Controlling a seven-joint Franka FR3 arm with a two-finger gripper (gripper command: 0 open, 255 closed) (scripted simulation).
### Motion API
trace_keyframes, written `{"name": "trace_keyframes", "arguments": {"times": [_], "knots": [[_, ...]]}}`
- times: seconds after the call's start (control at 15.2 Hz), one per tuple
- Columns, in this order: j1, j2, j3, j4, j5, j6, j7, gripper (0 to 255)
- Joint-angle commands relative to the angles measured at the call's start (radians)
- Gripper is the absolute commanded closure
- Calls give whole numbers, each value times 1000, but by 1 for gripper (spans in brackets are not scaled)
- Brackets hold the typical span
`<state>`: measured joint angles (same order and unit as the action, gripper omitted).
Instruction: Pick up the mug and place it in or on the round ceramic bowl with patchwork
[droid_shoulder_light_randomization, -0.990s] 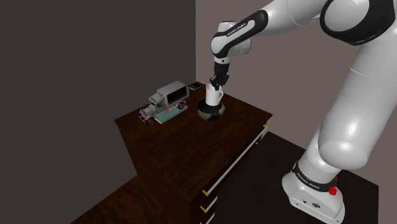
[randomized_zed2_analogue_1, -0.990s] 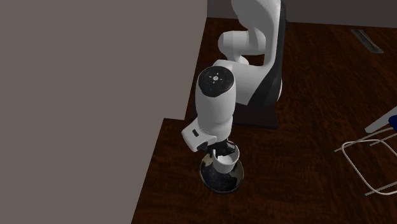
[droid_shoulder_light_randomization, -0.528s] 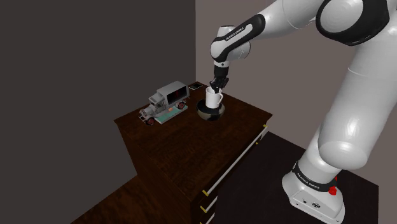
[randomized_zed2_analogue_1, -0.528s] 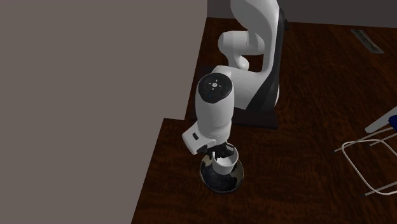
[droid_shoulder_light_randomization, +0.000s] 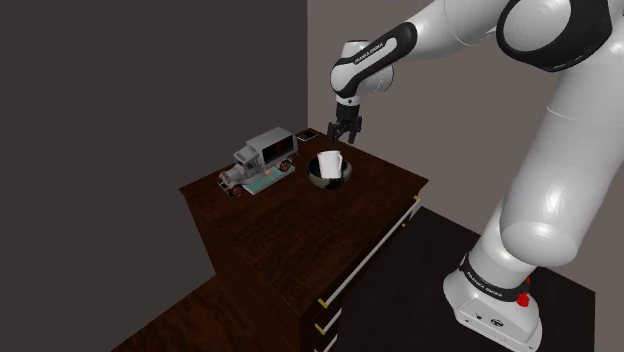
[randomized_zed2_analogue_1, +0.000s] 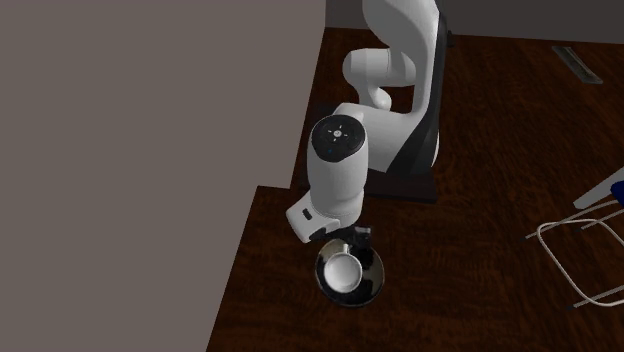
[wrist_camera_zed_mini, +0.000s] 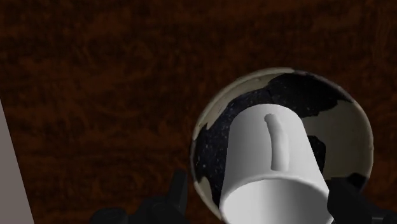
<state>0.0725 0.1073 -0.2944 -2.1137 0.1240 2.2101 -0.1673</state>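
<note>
A: Mug: white, one item. Location?

B: Resting tilted inside the bowl, handle facing the gripper. Bowl: round, black-and-cream patches, on the dark wooden top, near a toy truck.

A: Gripper: condition?

B: Fingers spread wide, clasping nothing, poised just above the mug. Likely reason: the load looks delivered, so nothing needs holding. The bowl's wall appears to prop the mug at its slant.

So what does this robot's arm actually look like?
The arm is made of rounded, glossy white shells with dark bands at the joints. Small dark lettering runs along one link, a red mark sits near the base, and the gripper is black with two fingers.
</note>
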Motion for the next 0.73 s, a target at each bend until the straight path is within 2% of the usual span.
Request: {"name": "trace_keyframes", "arguments": {"times": [0.0,0.26,0.66], "knots": [[0,0,0,0,0,0,0,0],[0,-58,-6,64,-28,-119,19,0],[-1,-58,-6,64,-28,-119,19,0]]}}
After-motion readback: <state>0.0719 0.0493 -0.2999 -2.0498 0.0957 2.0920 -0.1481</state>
